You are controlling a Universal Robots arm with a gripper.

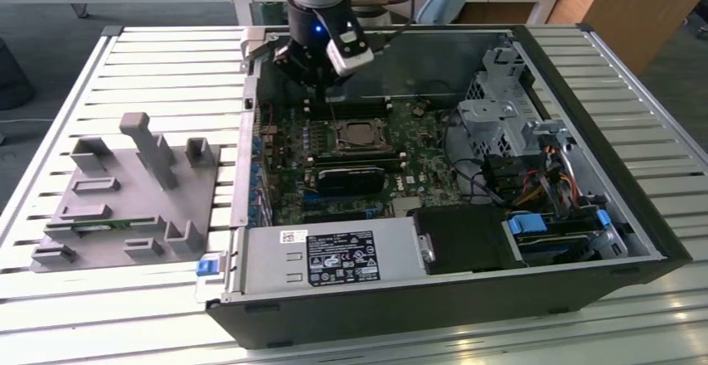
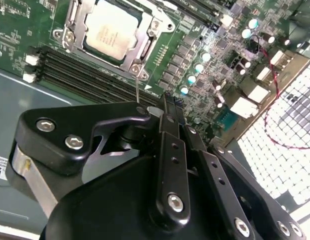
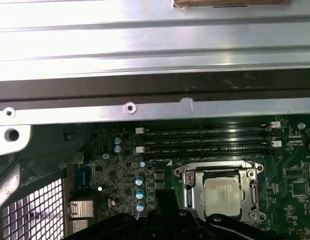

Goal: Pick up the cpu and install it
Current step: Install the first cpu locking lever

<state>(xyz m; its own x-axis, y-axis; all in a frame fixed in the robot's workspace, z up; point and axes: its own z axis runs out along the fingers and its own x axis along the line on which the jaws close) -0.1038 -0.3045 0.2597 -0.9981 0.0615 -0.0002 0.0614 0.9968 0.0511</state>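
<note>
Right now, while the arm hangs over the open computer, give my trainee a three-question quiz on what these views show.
1. True or false: the chip lies on the grey stand outside the computer case.
2. Where is the chip? A) in the socket frame on the green board B) in the claw C) on the slatted table
3. Fill in: in both wrist views, the long black slots run beside the ____.

Key: 1 false; 2 A; 3 socket.
</note>
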